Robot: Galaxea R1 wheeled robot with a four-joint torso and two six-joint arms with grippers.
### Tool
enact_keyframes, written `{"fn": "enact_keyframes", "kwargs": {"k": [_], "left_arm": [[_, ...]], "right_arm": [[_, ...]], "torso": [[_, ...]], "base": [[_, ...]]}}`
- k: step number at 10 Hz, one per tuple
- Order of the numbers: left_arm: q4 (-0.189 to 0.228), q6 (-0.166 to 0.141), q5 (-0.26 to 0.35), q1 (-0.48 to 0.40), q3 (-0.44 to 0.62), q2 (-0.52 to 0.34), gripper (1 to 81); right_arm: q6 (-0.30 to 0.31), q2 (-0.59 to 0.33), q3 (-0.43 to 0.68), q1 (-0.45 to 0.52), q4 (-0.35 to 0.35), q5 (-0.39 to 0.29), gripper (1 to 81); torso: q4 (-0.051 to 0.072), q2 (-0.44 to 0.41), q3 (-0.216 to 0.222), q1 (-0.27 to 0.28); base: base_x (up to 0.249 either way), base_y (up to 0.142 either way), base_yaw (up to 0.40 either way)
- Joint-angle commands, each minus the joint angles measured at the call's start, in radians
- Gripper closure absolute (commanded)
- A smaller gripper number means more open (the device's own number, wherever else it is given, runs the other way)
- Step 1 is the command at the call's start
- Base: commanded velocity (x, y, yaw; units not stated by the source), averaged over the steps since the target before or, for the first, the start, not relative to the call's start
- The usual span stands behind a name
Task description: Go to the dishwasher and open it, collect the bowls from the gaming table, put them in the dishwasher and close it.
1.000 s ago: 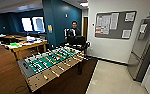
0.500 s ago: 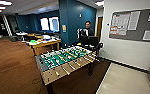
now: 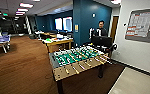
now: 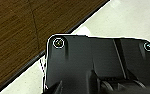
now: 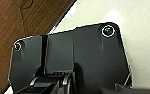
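The gaming table (image 3: 77,60) stands ahead of the robot in the head view, set at an angle on brown wood-look floor (image 3: 21,67). Its green field carries rows of small figures on rods, and the rod handles stick out along the light wooden side that faces the camera. The picture is too blurred to tell whether any bowls lie on this surface.

Behind the far end of the table a person (image 3: 100,29) stands at a dark monitor (image 3: 101,41), in front of a teal wall (image 3: 91,20). Farther back, a wooden desk (image 3: 57,42) holds assorted items that are too small to make out, with bright windows (image 3: 63,23) beyond it. A blue table-tennis table (image 3: 0,40) sits well apart from the gaming table, at the far side of the room. A notice board (image 3: 143,25) hangs on the white wall beside the pale tiled floor (image 3: 136,82).

In the left wrist view, the wrist hangs over the dark strip where wood-look floor (image 4: 13,37) meets pale floor (image 4: 131,17). The left claw's fingers cannot be made out, so I cannot tell how far it is open or whether it holds anything.

In the right wrist view, the wrist hangs above the same kind of seam, with wood-look floor (image 5: 18,22) on one side and pale floor (image 5: 141,30) on the other. The right claw's state cannot be told either.
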Motion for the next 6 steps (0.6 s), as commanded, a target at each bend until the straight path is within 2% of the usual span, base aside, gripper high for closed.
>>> {"fn": "enact_keyframes", "kwargs": {"k": [1,6], "left_arm": [[-0.004,0.0,0.054,-0.053,-0.006,-0.005,1.0],[-0.004,0.0,0.054,-0.053,-0.006,-0.003,1.0]], "right_arm": [[0.001,0.003,-0.003,0.05,-0.003,-0.045,1.0],[0.001,0.002,-0.003,0.05,-0.005,-0.045,1.0]], "torso": [[0.0,0.0,0.0,0.0],[0.0,0.0,0.0,0.0]], "base": [[0.0,0.0,0.371],[0.0,0.0,0.372]]}}
